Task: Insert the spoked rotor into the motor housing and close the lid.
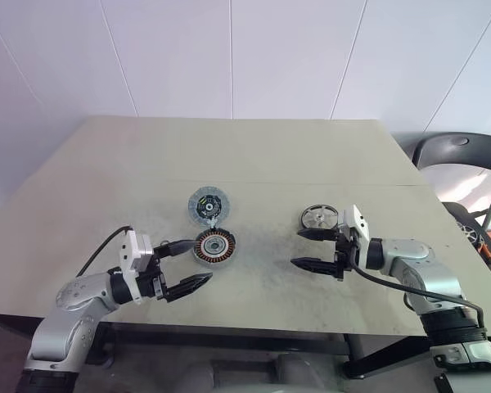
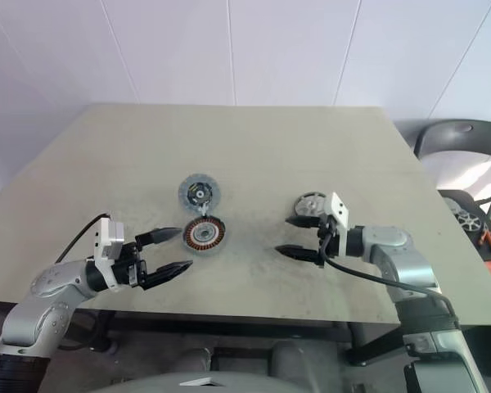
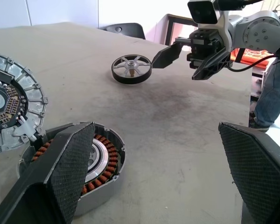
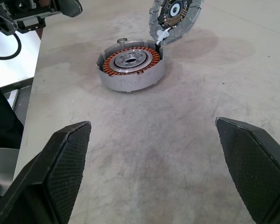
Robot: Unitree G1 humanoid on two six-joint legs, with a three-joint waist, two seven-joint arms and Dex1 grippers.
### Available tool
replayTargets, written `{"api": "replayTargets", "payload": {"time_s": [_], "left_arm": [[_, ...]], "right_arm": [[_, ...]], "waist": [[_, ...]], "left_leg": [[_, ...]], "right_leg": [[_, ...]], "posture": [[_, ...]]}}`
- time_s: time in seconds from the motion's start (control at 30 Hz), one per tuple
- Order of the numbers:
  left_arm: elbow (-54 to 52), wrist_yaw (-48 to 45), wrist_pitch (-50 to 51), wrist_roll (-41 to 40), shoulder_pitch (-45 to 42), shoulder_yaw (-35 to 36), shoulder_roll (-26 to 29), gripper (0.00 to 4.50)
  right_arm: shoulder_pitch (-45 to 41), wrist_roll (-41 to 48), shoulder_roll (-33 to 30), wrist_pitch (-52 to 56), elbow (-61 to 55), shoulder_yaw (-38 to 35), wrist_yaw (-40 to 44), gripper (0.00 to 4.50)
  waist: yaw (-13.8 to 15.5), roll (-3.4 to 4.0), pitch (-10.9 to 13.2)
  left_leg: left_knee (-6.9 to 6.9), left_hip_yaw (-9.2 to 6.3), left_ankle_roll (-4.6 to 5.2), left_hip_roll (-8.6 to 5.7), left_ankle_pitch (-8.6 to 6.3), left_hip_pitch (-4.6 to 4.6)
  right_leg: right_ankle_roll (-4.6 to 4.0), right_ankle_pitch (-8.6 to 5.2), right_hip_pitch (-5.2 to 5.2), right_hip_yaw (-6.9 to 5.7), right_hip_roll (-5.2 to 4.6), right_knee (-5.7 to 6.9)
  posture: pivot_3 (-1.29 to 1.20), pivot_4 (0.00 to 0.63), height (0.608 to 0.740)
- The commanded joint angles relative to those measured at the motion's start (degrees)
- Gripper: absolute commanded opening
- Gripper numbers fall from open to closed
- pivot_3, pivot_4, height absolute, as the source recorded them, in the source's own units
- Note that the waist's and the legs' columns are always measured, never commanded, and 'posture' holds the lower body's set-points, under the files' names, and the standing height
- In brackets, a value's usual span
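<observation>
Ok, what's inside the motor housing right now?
The motor housing holds a ring of copper windings around a silver central hub, with no rotor in it. The spoked rotor lies apart on the table. The housing's floor under the windings is hidden.

Beige flat-topped table [image 1: 254,155], scuffed dark near middle. On it: round silver-metal motor housing with copper windings [image 1: 214,246], grey speckled disc lid [image 1: 204,205] touching its far edge, black-rimmed silver-spoked rotor [image 1: 317,217] well apart, right.

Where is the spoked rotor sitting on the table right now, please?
The spoked rotor lies flat on the table's right side, just beyond the open right gripper, apart from the motor housing.
</observation>
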Motion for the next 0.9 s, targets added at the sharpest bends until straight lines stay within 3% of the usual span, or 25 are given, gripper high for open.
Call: {"api": "replayTargets", "payload": {"time_s": [0.03, 0.9], "left_arm": [[-1.2, -0.1, -1.1, 0.1, -0.2, 0.2, 0.1, 4.5], [-1.3, 0.1, -1.2, 0.2, -0.1, 0.0, -0.1, 4.5]], "right_arm": [[-1.1, 0.5, 0.3, -0.4, -0.9, -0.2, 0.0, 4.49], [-1.3, 0.4, 0.6, -0.2, -0.7, 0.5, -0.5, 4.49]], "waist": [[0.0, 0.0, 0.0], [0.0, 0.0, 0.0]], "left_leg": [[0.0, 0.0, 0.0, 0.0, 0.0, 0.0], [0.0, 0.0, 0.0, 0.0, 0.0, 0.0]], "right_leg": [[0.0, 0.0, 0.0, 0.0, 0.0, 0.0], [0.0, 0.0, 0.0, 0.0, 0.0, 0.01]], "posture": [[0.0, 0.0, 0.74], [0.0, 0.0, 0.74]]}}
